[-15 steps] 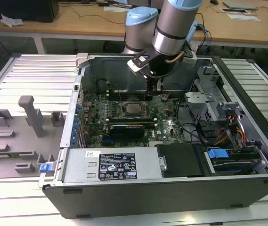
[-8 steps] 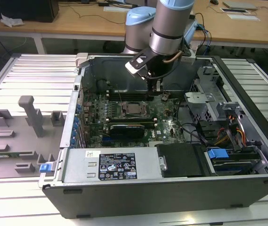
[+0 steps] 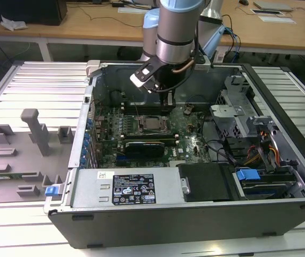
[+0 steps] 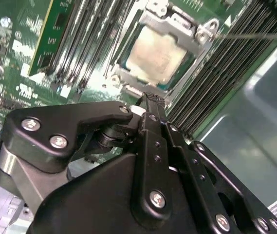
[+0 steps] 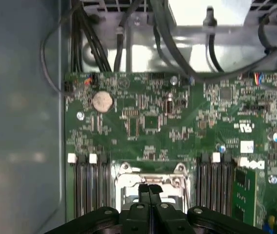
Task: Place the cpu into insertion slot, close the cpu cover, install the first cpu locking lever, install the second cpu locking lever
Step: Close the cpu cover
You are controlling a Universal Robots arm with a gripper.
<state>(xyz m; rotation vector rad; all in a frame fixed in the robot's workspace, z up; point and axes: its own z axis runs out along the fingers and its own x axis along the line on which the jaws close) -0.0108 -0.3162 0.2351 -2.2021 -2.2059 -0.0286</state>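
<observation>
The cpu (image 4: 158,54), a silvery square chip, lies flat in the insertion slot (image 3: 152,124) on the green board. The cpu cover (image 4: 128,78), a silver metal frame, lies down around the chip. A thin metal rod (image 4: 255,35) runs out from one corner of the socket. My gripper (image 3: 168,103) hangs just above the board at the socket's far edge, as the exterior view shows it. In both wrist views its black fingers (image 4: 150,105) press together with nothing between them, and the tips (image 5: 150,188) sit right at the socket frame (image 5: 128,179).
The open computer case (image 3: 281,80) walls in the board. Long memory slots (image 5: 87,190) flank the socket. A black graphics card (image 3: 144,145) lies in front of it, then the power supply box (image 3: 125,187). Drive cages and cables (image 3: 248,139) fill the exterior view's right; grey fixtures (image 3: 29,134) stand left.
</observation>
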